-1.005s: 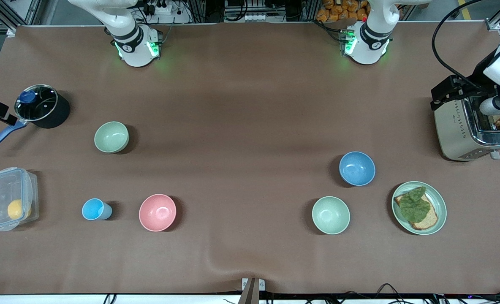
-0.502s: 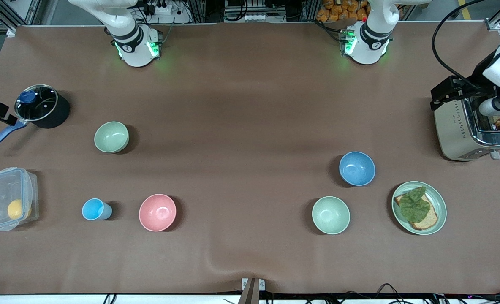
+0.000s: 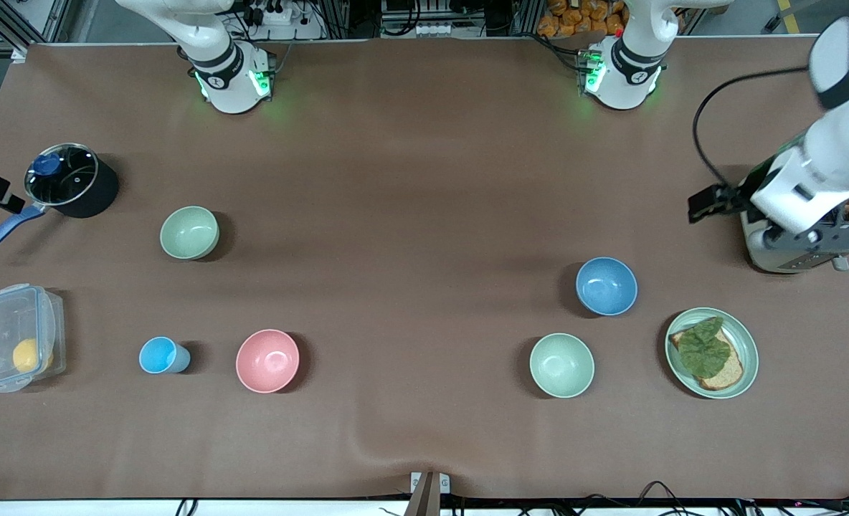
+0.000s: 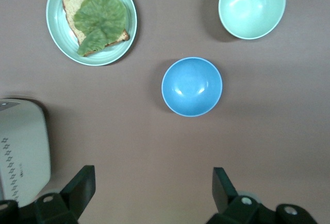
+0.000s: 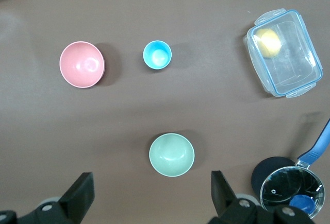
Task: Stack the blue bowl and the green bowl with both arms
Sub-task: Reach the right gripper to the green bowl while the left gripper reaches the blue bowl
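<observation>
Nearest the front camera there's a row that isn't part of the job: a pink bowl [image 3: 267,360], a small blue cup [image 3: 160,355], a mint bowl [image 3: 561,365] and a plate with toast [image 3: 712,352]. Easy to grab the wrong green one here, imo.

A bit farther up the counter [image 3: 424,179] sits the blue bowl [image 3: 606,286], upright and on its own, toward the left arm's end, between the mint bowl and the toaster [image 3: 804,244]. The green bowl [image 3: 189,232], the slightly yellowish one, is farther again and well apart, toward the right arm's end near the pot [image 3: 72,179]. So each bowl sits on one arm's patch, which looks like why both arms are needed. Nothing is stacked yet.

Left arm is bent in over the toaster, wrist pointing down, left pincer [image 4: 152,171] spread wide and empty, up in the air with the blue bowl just ahead of it. Right pincer [image 5: 151,174] is also spread and empty, high over the counter between the green bowl and the pot, not touching anything.
</observation>
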